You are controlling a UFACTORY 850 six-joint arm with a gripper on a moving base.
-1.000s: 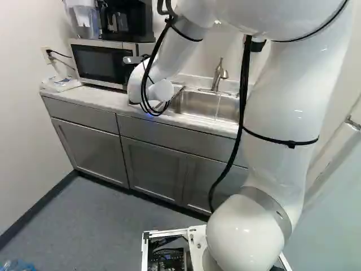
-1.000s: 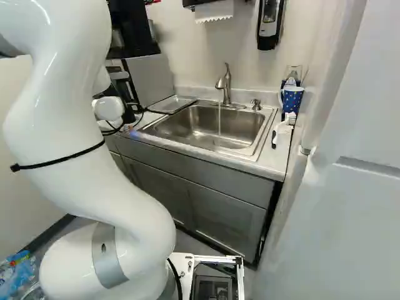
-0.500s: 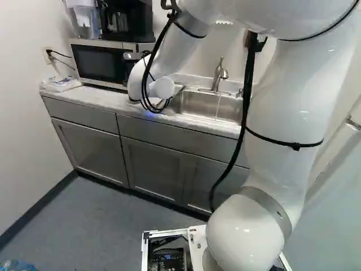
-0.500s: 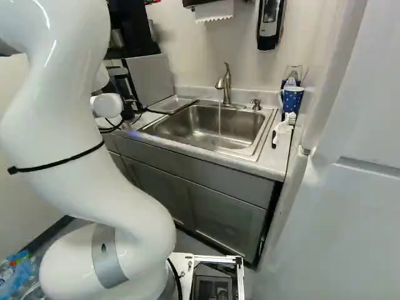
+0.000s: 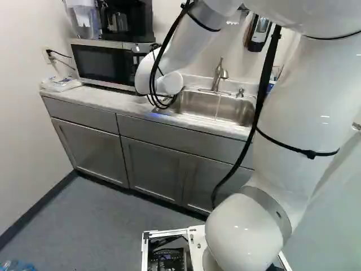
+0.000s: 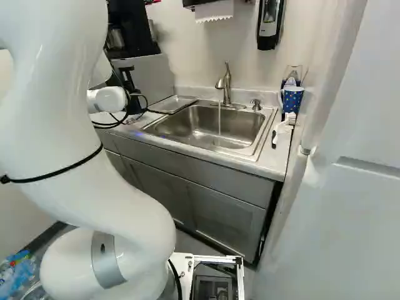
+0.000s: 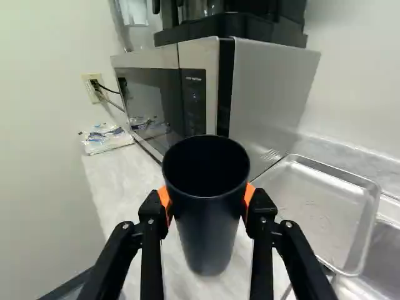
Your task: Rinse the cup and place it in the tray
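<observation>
Your gripper (image 7: 207,199) holds the dark cup (image 7: 209,234) between its orange pads (image 7: 164,199), upright over the counter (image 7: 125,181), near the tray (image 7: 312,212). Expect the cup to be light and stiff, likely slick when wet; pinch opposite walls below the rim, firmly enough to stop it turning.

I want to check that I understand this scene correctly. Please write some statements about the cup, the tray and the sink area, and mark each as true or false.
1. The gripper holds the dark cup between its two fingers. True.
2. The metal tray lies beside the sink. True.
3. The dark cup stands in the metal tray. False: it is in the gripper, outside the tray.
4. The faucet gives no water. False: a thin stream falls from it into the sink.
5. The coffee maker stands on the microwave. True.
</observation>
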